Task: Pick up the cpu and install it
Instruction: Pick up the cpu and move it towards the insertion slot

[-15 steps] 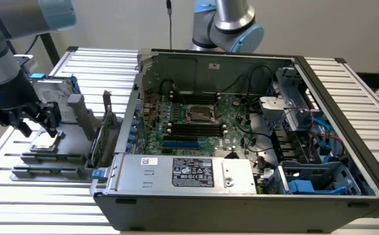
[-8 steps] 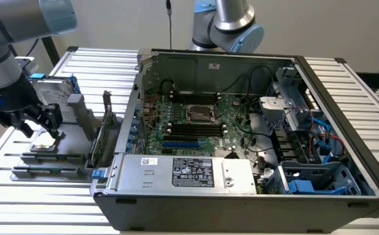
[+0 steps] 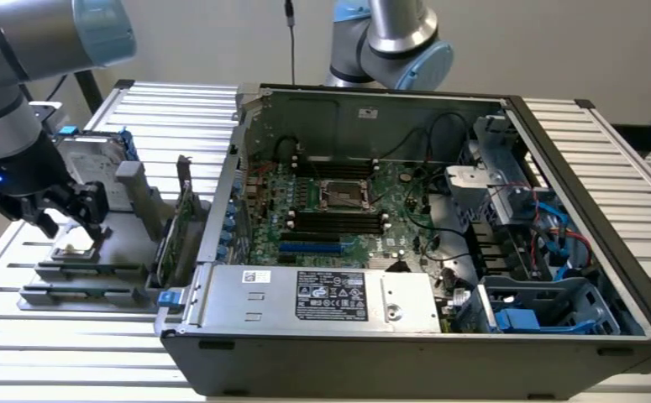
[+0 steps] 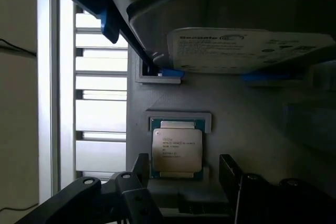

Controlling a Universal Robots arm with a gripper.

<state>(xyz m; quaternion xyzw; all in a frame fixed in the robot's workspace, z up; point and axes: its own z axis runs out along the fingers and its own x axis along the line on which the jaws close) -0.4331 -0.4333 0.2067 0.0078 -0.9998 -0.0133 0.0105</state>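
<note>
Over the grey fixture [image 3: 129,239] beside the case [image 3: 415,357], hovering with gripper [image 3: 73,225] spread wide, cpu [image 3: 76,249] just below between its fingers [image 4: 229,170].

Gripper [image 3: 70,225] hangs spread just above the cpu [image 3: 76,250]
</note>
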